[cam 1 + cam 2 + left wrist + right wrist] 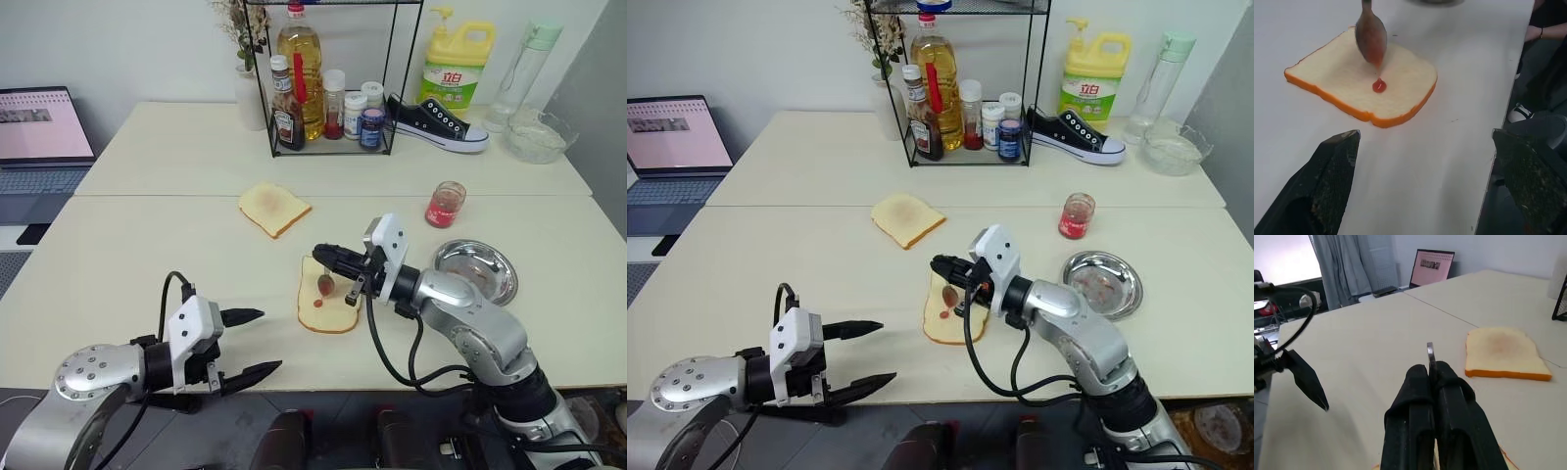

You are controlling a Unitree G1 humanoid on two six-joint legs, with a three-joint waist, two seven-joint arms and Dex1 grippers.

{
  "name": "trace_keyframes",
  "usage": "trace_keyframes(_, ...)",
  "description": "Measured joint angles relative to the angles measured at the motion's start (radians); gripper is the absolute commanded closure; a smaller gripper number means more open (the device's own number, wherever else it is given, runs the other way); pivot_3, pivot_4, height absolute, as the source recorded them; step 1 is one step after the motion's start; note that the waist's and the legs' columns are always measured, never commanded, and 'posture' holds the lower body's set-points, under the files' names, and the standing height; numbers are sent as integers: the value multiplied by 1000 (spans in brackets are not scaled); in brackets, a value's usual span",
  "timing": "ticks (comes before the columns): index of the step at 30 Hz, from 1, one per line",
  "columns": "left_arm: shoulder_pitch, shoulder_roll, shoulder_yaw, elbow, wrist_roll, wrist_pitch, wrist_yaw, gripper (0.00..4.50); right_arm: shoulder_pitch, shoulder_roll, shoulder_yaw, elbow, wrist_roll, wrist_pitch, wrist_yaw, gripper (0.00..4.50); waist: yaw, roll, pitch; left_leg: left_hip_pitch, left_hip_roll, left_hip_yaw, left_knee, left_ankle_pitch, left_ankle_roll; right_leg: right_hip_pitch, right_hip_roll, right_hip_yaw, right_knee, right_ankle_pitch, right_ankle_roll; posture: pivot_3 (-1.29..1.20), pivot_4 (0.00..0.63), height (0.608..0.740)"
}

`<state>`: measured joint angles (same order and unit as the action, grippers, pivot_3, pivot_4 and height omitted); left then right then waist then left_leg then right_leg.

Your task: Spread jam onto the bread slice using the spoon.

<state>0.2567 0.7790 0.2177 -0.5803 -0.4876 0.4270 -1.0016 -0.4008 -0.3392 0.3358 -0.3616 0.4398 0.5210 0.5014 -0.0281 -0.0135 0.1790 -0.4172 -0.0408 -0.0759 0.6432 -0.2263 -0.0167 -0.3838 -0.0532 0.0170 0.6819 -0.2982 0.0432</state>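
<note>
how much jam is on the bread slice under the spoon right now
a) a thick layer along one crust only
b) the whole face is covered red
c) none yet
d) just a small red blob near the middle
d: the bread slice carries only one small blob of jam, with the rest of its face pale, while the spoon, gripped in the shut right gripper, hangs right above it.

Spoon (325, 285) over bread slice (328, 305); second slice (273, 208) behind; jam jar (446, 205) and dish (476, 271) right.
</note>
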Motion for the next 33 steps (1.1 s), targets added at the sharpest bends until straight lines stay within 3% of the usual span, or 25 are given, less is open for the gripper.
trace_keyframes(17, -94, -2, -36, 36, -9, 0, 42, 0, -14, -11, -18, 85, -171, -130, 93, 4483, 0, 0, 0, 0, 0, 0, 0, 0, 0, 0, 0, -1, 0, 0, 0, 0, 150, 740)
trace_keyframes(20, -113, -1, -46, 51, -9, -2, 30, 0, -20, 58, -103, 38, -38, 7, 56, 4483, 0, 0, 0, 0, 0, 0, 0, 0, 0, 0, 0, 0, 0, 0, 0, 0, 150, 740)
trace_keyframes(25, -149, 2, -55, 77, -8, -15, 27, 0, -58, 247, -334, 27, 341, 345, -127, 4483, -1, 0, 0, 0, 0, -1, -2, 0, 0, 0, 0, 0, 0, 0, 0, 0, 150, 740)
trace_keyframes(33, -131, 3, -57, 73, -9, -15, 30, 0, 32, 270, -390, 154, 437, 478, -196, 4483, -3, 0, 0, 0, 0, 0, -2, 0, 0, 0, 0, 0, 0, 0, 0, 0, 150, 740)
